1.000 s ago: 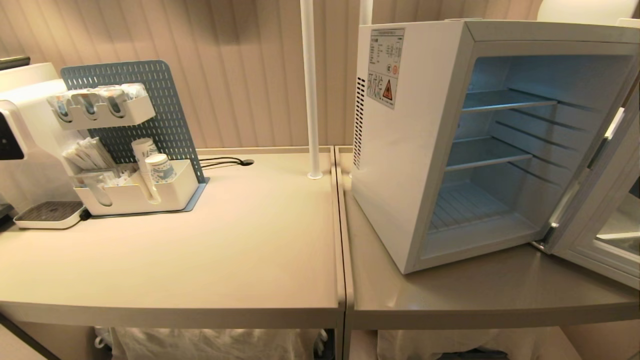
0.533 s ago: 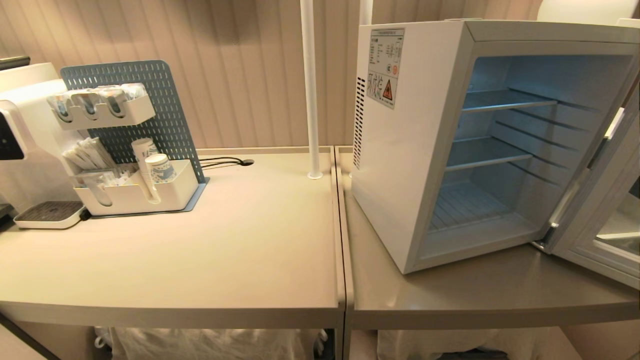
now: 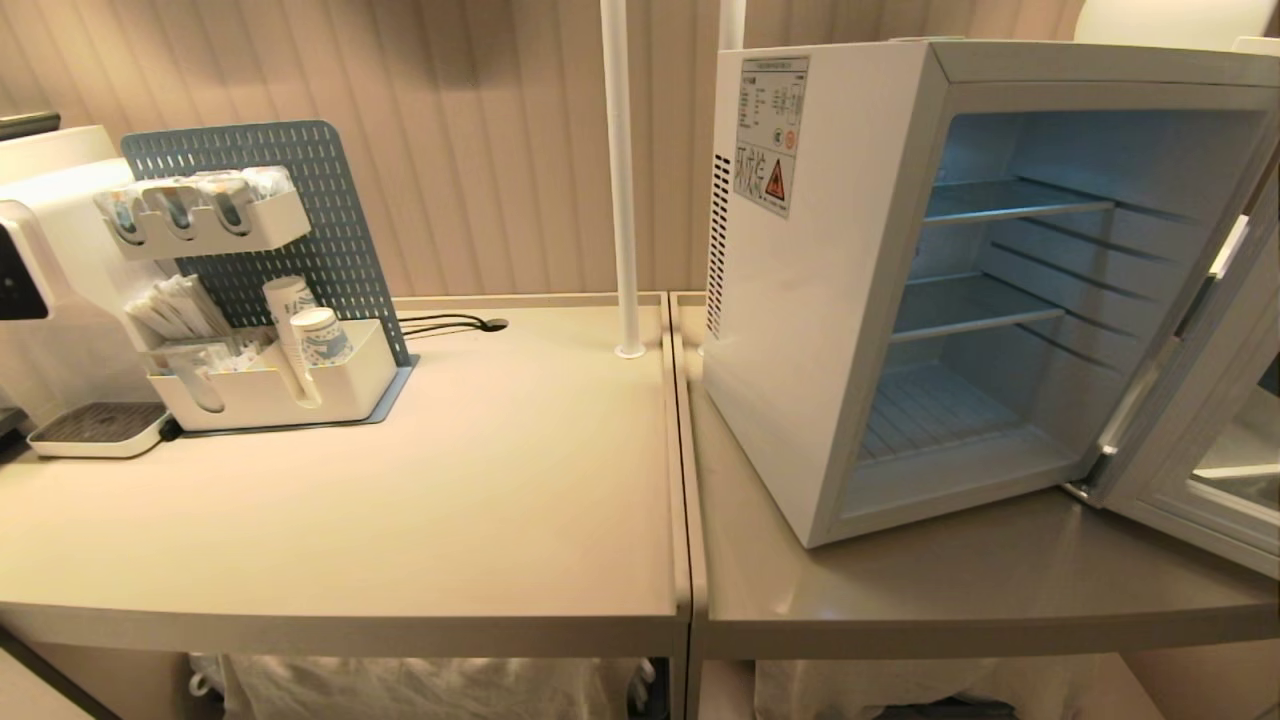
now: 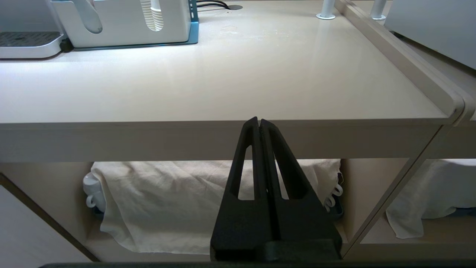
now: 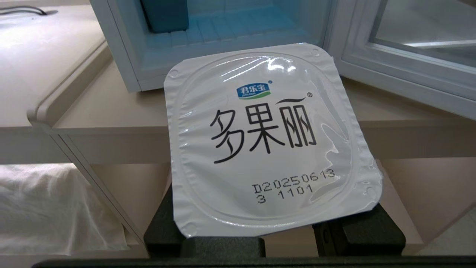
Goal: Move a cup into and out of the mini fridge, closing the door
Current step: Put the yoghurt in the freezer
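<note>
the right gripper (image 5: 273, 238) is clamped on the cup (image 5: 267, 137), its black fingers (image 5: 359, 232) showing only under the edges of the square foil lid, which faces the wrist camera and fills most of that view. the lid carries black printed characters and a stamped date line. this gripper sits low, in front of the table edge (image 5: 111, 143), and beyond the cup the mini fridge (image 3: 830, 300) stands open on the tabletop, pale blue inside with glass shelves and a dark teal box on its floor. off to the gripper's right the door (image 3: 1215, 400) is swung wide, its glass panel angled away.

the left gripper (image 4: 259, 123) is pressed fully closed on nothing, fingers (image 4: 241, 160) meeting tip to tip, parked just below the front edge of the neighbouring table (image 4: 223, 89). ahead of it, at the far side of that surface, sits a white organizer (image 3: 275, 385) with paper cups (image 3: 305, 335), beside a water dispenser (image 3: 40, 250). under the table hangs a white cloth (image 4: 167, 201).
</note>
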{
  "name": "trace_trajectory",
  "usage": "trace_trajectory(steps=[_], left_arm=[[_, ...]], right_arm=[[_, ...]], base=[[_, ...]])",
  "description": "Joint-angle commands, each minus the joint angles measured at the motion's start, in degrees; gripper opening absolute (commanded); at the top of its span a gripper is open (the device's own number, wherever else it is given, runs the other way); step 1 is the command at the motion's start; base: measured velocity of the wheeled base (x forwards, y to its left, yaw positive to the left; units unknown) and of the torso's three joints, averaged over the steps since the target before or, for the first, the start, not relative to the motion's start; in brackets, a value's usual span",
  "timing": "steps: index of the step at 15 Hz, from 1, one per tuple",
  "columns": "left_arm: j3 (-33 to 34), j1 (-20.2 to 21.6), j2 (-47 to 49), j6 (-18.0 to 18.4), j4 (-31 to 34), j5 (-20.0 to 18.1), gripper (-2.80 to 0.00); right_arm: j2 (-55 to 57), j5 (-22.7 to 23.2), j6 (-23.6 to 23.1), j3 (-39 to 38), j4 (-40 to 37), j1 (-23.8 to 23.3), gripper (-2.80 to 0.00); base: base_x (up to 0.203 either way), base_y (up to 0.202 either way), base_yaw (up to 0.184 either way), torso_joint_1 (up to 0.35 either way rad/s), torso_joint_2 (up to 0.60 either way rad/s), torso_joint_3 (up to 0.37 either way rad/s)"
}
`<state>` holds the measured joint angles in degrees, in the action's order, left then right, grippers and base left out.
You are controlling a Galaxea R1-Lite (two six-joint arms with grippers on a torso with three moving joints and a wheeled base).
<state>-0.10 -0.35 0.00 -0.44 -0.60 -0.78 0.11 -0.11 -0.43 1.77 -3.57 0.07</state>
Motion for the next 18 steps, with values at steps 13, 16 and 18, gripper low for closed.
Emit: trace_trajectory(steps=[13,16,18], left_arm=[[0.0,0.0,0.1,-0.2,-0.1,0.0,-2.8],[0.0,0.0,0.1,-0.4,-0.1,0.0,-2.8],[0.0,0.0,0.1,-0.4,-0.1,0.0,-2.8]], right_arm=[[68.5,10.8,-3.0,31.9,-5.6,2.2,-2.8],[84.6,11.5,-6.8,36.1,-2.4,2.3,-2.8],[94.9,11.4,-7.6,37.0,11.1,2.1,-2.8]], base=[[0.0,0.0,0.0,0.0,0.0,0.0],[0.0,0.0,0.0,0.0,0.0,0.0],[0.0,0.0,0.0,0.0,0.0,0.0]])
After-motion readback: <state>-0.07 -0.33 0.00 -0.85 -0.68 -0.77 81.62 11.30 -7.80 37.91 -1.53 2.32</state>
